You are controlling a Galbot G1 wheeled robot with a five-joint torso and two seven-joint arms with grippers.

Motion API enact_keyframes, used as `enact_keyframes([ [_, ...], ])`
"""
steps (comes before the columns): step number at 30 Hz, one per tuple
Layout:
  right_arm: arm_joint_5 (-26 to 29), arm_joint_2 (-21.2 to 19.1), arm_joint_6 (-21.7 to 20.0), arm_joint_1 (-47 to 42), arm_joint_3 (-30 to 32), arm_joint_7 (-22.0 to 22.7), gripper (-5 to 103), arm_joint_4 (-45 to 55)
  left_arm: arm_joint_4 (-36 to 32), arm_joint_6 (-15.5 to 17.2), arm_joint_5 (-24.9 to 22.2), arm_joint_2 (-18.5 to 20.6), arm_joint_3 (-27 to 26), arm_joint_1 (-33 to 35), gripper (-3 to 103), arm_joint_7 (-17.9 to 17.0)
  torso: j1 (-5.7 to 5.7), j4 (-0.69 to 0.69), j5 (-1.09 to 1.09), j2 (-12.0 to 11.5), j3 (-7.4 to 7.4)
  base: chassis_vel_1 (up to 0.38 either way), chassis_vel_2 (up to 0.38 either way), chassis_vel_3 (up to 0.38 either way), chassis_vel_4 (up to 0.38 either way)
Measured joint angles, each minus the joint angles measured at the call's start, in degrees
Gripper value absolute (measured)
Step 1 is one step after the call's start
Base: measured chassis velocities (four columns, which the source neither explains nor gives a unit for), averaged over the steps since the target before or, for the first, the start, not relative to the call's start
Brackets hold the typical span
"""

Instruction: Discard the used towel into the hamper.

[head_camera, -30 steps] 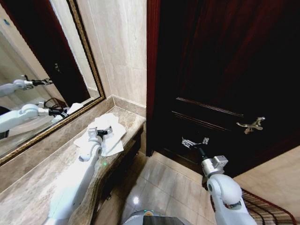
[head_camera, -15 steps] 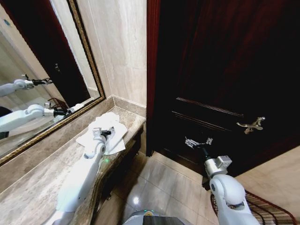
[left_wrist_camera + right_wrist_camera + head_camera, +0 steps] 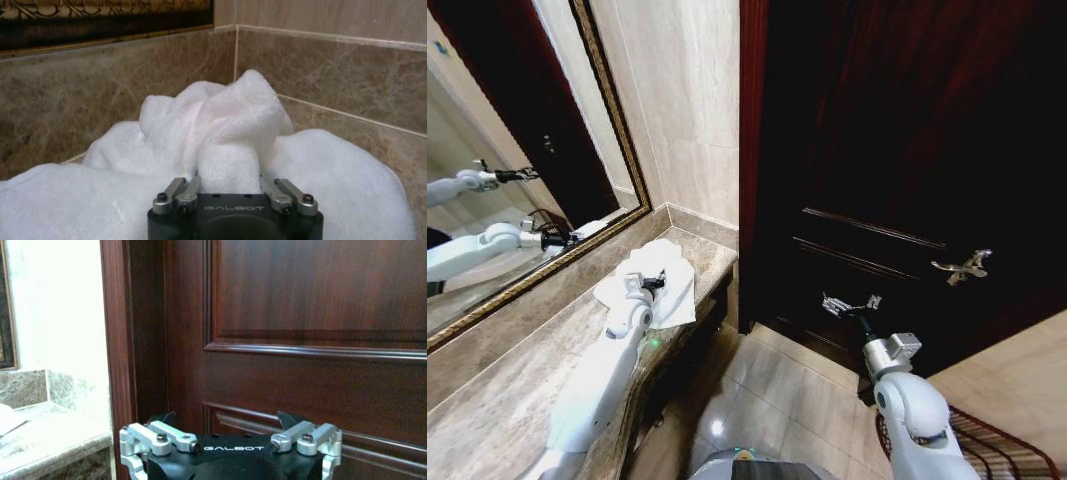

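Observation:
The white towel point(image 3: 667, 268) lies bunched on the marble counter point(image 3: 497, 400), near the corner by the wall. My left gripper point(image 3: 651, 283) rests on it. In the left wrist view a raised fold of the towel point(image 3: 230, 120) is pinched between the fingers of the left gripper point(image 3: 230, 181), which is shut on it. My right gripper point(image 3: 849, 302) hangs open in the air in front of the dark door, holding nothing; the right wrist view shows the right gripper point(image 3: 227, 421) with its fingers spread. The reddish-brown hamper point(image 3: 992, 448) stands on the floor at the lower right, beside my right arm.
A gold-framed mirror point(image 3: 517, 180) runs along the wall behind the counter. A dark wooden door point(image 3: 907, 150) with a brass handle point(image 3: 962, 266) fills the right side. Tiled floor point(image 3: 777, 390) lies between the counter edge and the door.
The towel, spread flat a second ago, is now gathered into a raised bunch at my left gripper, which lowered a little and moved slightly right. The right gripper drifted slightly right.

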Motion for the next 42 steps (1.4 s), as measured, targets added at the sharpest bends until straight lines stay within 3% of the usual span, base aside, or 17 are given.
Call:
enact_keyframes([
  [9,0.17,-0.03,0.18,-0.37,0.39,0.09,100,0.36,-0.5,-0.06,-0.47,0.11,-0.37,0.17,11,-0.01,0.0,0.01,-0.01,0.0,0.0,0.0,0.0,0.0,0.0],
  [18,0.66,-0.12,0.31,-0.65,0.63,0.19,100,0.78,-0.99,-1.62,-0.47,-0.02,-0.84,0.69,11,0.0,0.0,0.01,-0.02,0.0,0.01,0.0,0.0,0.0,0.0],
  [25,0.83,-0.08,0.63,-1.08,0.79,0.24,100,1.12,-2.68,-7.22,0.78,-0.02,-1.69,1.71,11,0.86,0.0,0.01,-0.01,0.0,0.01,0.0,0.0,0.0,0.0],
  [42,1.06,0.51,0.98,-0.99,0.42,0.25,100,1.41,-19.32,-11.35,4.01,0.54,-6.69,10.16,11,-0.44,0.0,0.01,0.0,0.0,0.0,0.0,0.0,0.0,0.0],
])
